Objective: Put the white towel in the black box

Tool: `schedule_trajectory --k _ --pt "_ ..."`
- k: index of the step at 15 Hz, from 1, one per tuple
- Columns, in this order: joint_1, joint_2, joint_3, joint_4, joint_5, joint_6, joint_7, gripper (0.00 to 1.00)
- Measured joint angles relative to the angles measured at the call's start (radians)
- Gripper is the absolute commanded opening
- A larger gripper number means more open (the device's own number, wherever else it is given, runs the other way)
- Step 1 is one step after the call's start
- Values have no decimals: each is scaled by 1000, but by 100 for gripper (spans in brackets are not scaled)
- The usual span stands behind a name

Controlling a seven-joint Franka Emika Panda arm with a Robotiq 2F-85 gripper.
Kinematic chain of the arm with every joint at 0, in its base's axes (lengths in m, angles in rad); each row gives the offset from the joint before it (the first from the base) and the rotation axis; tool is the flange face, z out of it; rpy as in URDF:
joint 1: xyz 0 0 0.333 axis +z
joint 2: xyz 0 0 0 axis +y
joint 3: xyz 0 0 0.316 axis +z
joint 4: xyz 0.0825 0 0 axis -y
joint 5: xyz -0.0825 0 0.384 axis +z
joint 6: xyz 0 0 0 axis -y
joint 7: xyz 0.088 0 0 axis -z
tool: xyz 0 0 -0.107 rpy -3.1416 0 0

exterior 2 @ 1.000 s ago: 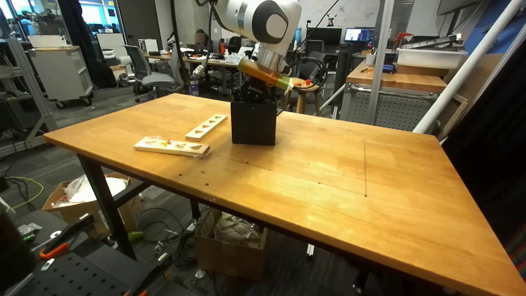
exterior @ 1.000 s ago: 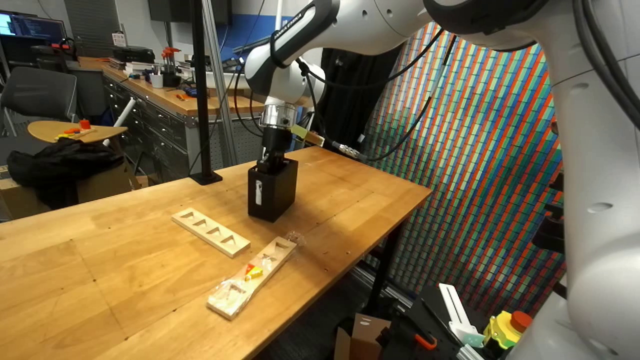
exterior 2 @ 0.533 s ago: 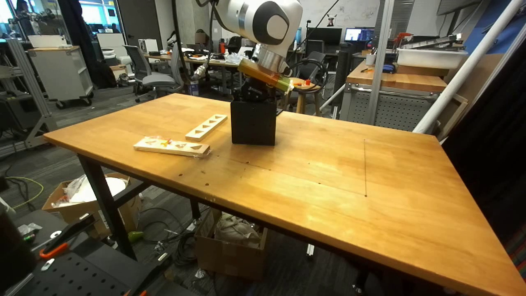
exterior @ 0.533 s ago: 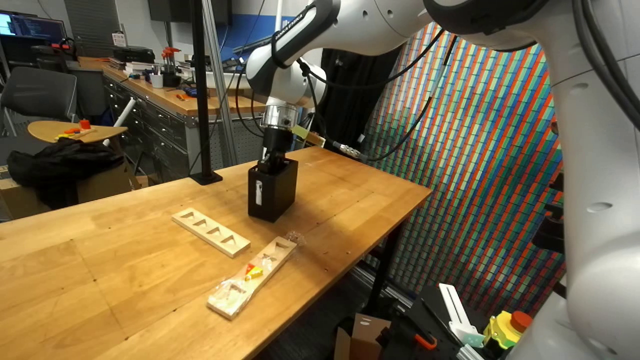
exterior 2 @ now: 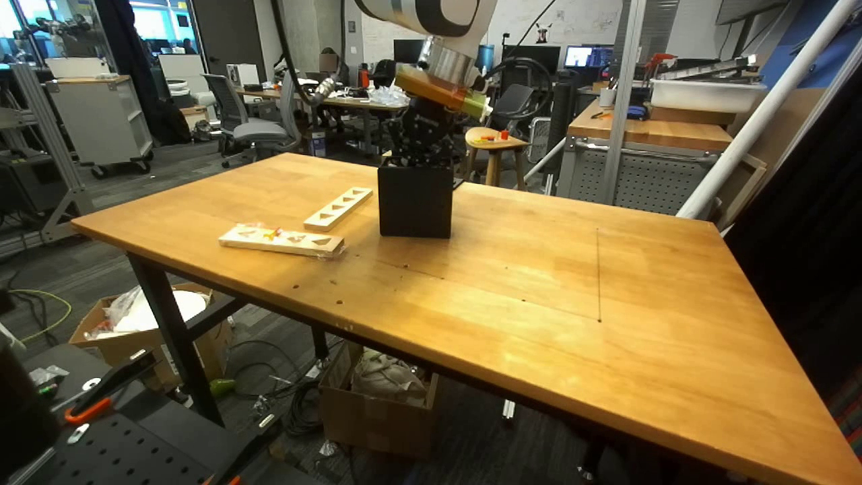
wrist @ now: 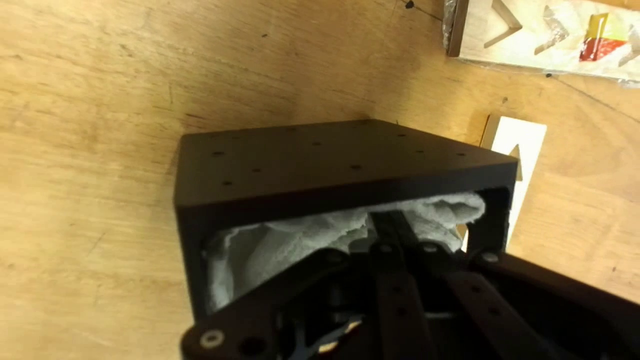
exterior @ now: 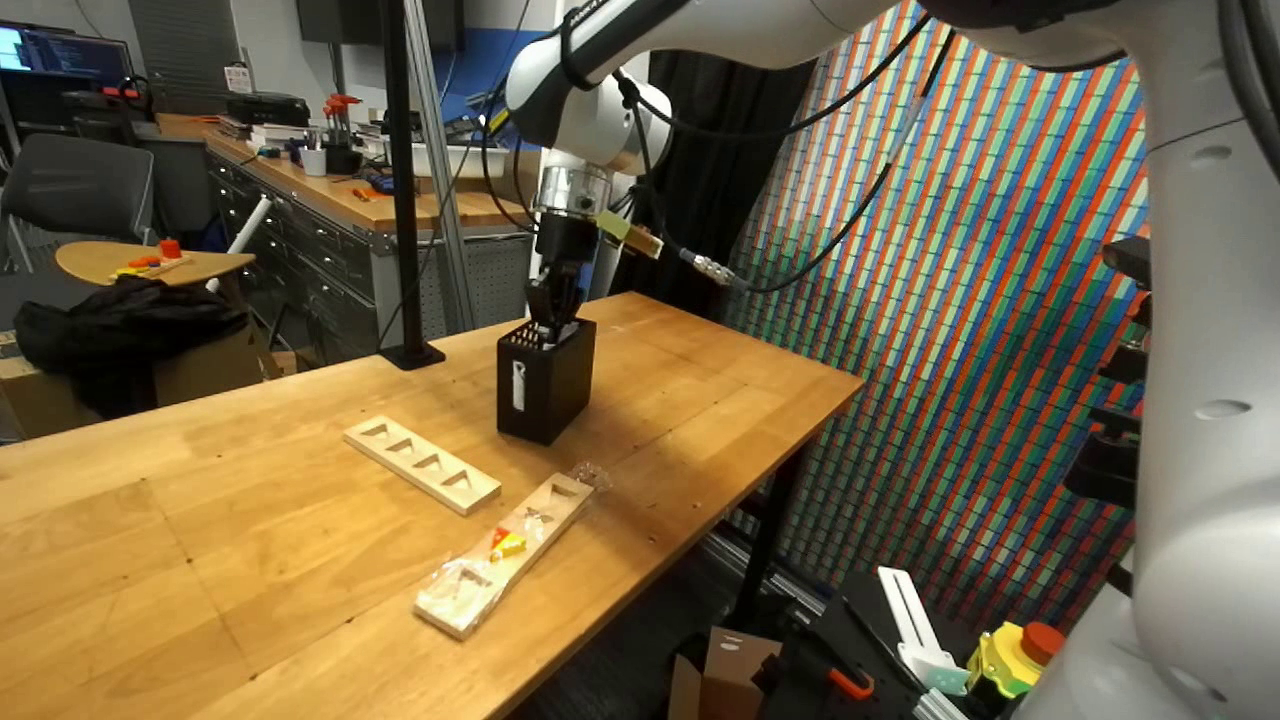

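Observation:
The black box stands upright on the table; it shows in both exterior views. Inside it, the wrist view shows the rumpled white towel, filling much of the opening below the rim. My gripper is shut, its two fingers side by side with no cloth visible between them. The fingertips reach over the towel at the box's mouth; whether they touch it I cannot tell. In an exterior view the gripper points down into the box top. The towel's lower part is hidden by the box walls.
A pale wooden strip with triangular cutouts lies near the box. Another strip, wrapped in clear plastic with red and yellow pieces, lies closer to the table edge. A black post rises at the table's far side.
My gripper was lower, sunk into the box, and has now risen so that more of its fingers and the box's rim show. The box and the wooden strips have stayed in place.

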Motion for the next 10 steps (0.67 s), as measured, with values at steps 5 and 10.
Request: schedule_trajectory --k 5,10 --pt "11 -73 -1 5 -67 3 -24 5" --pt "50 -100 -1 5 -154 9 -43 4"
